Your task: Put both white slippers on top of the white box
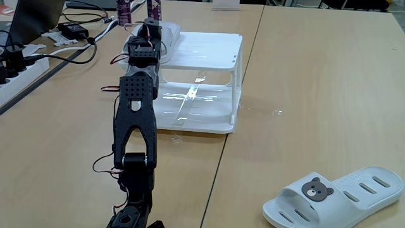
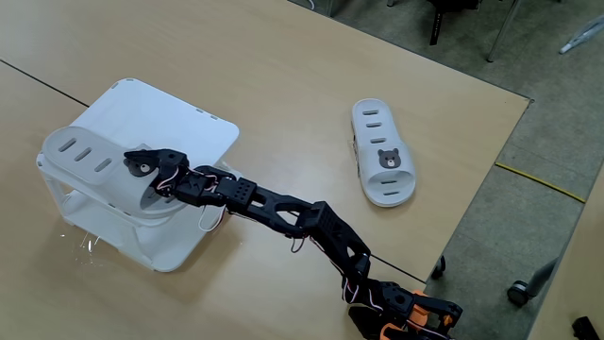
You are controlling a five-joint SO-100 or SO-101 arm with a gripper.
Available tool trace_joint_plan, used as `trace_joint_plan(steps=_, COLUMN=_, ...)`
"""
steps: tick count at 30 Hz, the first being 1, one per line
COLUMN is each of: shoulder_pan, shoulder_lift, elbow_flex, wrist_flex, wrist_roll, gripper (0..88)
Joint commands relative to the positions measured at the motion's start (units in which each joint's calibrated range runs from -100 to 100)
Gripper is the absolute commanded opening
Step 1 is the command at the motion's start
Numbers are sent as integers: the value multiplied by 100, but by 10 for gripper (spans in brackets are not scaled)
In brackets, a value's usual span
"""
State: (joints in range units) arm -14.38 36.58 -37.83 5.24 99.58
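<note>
One white slipper (image 2: pixel 83 154) lies on the flat top of the white box (image 2: pixel 189 127), along its left edge in this fixed view. My gripper (image 2: pixel 142 165) is at the slipper's strap end and is partly open at the strap. In a fixed view from behind the arm, the same slipper (image 1: pixel 169 31) sits at the box's (image 1: pixel 209 50) far left corner, with the gripper (image 1: pixel 152 28) against it. The other white slipper (image 1: pixel 335 196), bear badge up, lies on the table at the front right; in a fixed view from above this slipper (image 2: pixel 382 151) lies right of the box.
Cables and a power strip (image 1: pixel 19 63) lie along the table's left side. A seam (image 1: pixel 234 120) runs between two tabletops. The table's right edge (image 2: pixel 491 179) is close to the loose slipper. The box's lower shelf (image 1: pixel 196 107) is glossy.
</note>
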Motion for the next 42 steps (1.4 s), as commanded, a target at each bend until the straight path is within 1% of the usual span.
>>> trace_joint_plan(steps=1, shoulder_pan=7, shoulder_lift=-1037, elbow_flex=-110, wrist_flex=262, wrist_roll=42, gripper=190)
trace_joint_plan(steps=4, shoulder_pan=-1, shoulder_lift=-1306, elbow_flex=-101, wrist_flex=658, wrist_roll=42, gripper=190)
trace_joint_plan(steps=7, shoulder_pan=-9, shoulder_lift=-1483, elbow_flex=-101, wrist_flex=814, wrist_roll=42, gripper=190)
trace_joint_plan(steps=11, shoulder_pan=-17, shoulder_lift=-1861, elbow_flex=-101, wrist_flex=1823, wrist_roll=42, gripper=192)
trace_joint_plan(steps=24, shoulder_pan=-34, shoulder_lift=-2686, elbow_flex=-83, wrist_flex=3471, wrist_roll=42, gripper=192)
trace_joint_plan(steps=28, shoulder_pan=-116, shoulder_lift=-3006, elbow_flex=521, wrist_flex=3549, wrist_roll=42, gripper=201)
trace_joint_plan(steps=31, shoulder_pan=-231, shoulder_lift=-3485, elbow_flex=1342, wrist_flex=3549, wrist_roll=42, gripper=262)
trace_joint_plan(steps=33, shoulder_pan=-239, shoulder_lift=-3822, elbow_flex=1839, wrist_flex=3549, wrist_roll=42, gripper=260)
trace_joint_plan(steps=42, shoulder_pan=-231, shoulder_lift=-5202, elbow_flex=2966, wrist_flex=3549, wrist_roll=42, gripper=259)
